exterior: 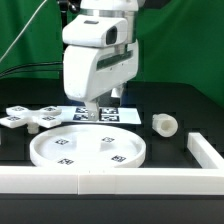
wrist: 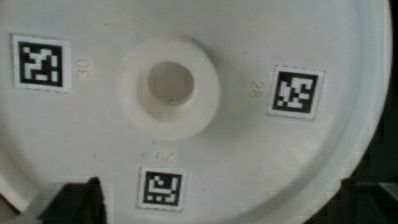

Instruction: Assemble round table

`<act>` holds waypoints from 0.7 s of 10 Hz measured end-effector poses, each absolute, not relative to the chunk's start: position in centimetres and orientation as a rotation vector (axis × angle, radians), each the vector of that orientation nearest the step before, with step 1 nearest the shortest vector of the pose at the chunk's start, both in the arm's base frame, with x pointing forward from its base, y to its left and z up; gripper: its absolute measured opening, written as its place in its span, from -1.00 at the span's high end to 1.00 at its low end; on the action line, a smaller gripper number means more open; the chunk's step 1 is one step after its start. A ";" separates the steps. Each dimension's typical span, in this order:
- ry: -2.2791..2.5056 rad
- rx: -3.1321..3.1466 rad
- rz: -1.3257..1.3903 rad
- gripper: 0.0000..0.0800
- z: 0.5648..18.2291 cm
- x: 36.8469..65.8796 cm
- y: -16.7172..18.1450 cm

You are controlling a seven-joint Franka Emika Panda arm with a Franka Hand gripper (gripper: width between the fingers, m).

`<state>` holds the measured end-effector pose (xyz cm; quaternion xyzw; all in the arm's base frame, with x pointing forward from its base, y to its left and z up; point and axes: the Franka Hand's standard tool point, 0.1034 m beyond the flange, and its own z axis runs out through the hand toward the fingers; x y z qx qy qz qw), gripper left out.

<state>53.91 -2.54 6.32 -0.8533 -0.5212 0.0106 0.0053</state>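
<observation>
– Green cloth hung behind a black desk [exterior: 185, 112]; what lay on it?

– Three loose white kit parts, two bearing black-and-white square tags. The large rimmed round disc [exterior: 88, 148] lay flat near the front, just behind the long white border wall [exterior: 110, 180]. The flat cross-shaped piece [exterior: 25, 116] sat toward the exterior view's left and the short thick post [exterior: 163, 124] toward its right, both apart from the disc. The marker board [exterior: 105, 113] lay behind.

– And the arm?

– Its pincer [exterior: 89, 113] hung above the disc's far edge, holding nothing I could see. It was spread. The wrist view showed two dark fingertips [wrist: 71, 200] near the disc's rim.

– Which step was this?

– Probably the start, since nothing was joined. The next move likely called for gripping the disc's rim, or fetching the post for the raised central hole [wrist: 169, 88].

– Any writing?

– Small numbers beside the disc's tags. No brand, only these and the tag patterns [wrist: 294, 92].
</observation>
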 end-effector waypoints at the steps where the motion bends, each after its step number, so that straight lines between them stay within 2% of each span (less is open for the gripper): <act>1: -1.636 -2.661 0.044 -0.63 5.3 53.9 -3.2; 7: -1.618 -2.640 0.084 -0.63 2.2 53.8 -4.1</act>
